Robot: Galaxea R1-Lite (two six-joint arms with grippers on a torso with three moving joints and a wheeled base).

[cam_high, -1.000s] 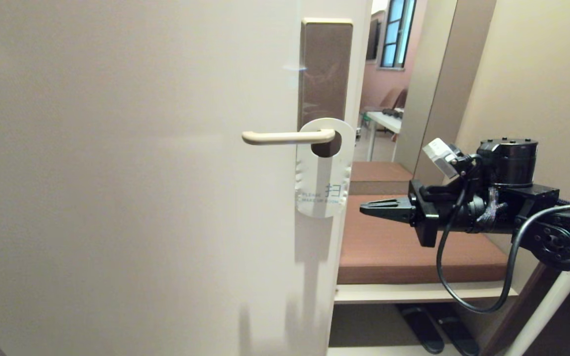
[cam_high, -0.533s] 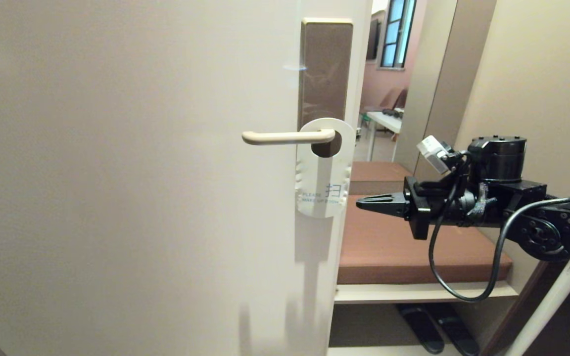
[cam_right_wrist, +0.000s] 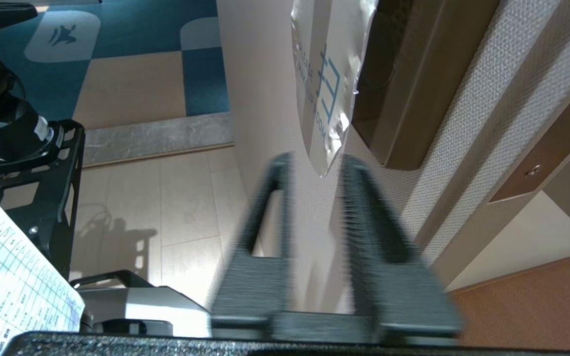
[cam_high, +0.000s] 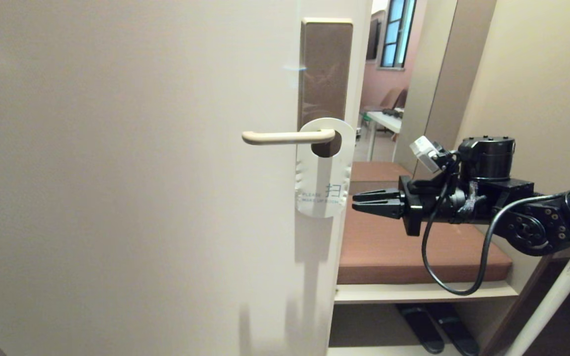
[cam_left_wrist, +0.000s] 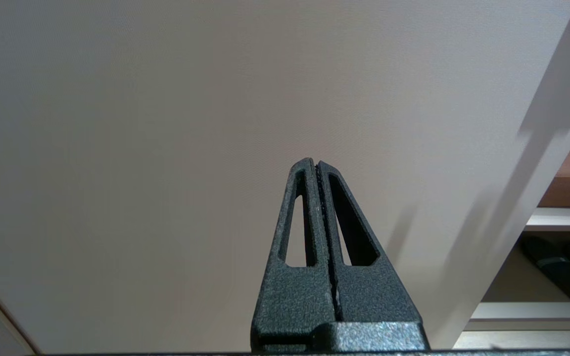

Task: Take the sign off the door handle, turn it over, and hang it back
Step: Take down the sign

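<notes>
One sign [cam_high: 323,173] hangs on the handle [cam_high: 287,137] of the door [cam_high: 131,173], its oval hole looped over the lever close to the brown plate [cam_high: 325,69]. Its white face is toward the robot, with blue print low on the card reading "PLEASE MAKE UP ROOM". The card hangs straight down, flat along the door near the door's right edge, its lower end just left of that edge.

Right of the sign, the right gripper [cam_high: 355,201] points level at the card's lower part, its fingertips just beside the card's right edge and not touching it. Its two fingers stand slightly apart with nothing between them. In the right wrist view, the lower tip of the sign [cam_right_wrist: 327,94] lies ahead of the gap between the blurred fingers [cam_right_wrist: 364,207].

The left gripper [cam_left_wrist: 316,165] shows in its own wrist view, clenched with its fingers pressed together on nothing, pointing at the plain face of the door.

Beyond the door's right edge a brown cushioned bench [cam_high: 379,247] sits low, with dark slippers [cam_high: 438,326] on the floor beneath it. Farther off, a window [cam_high: 398,29] shows in another room.
</notes>
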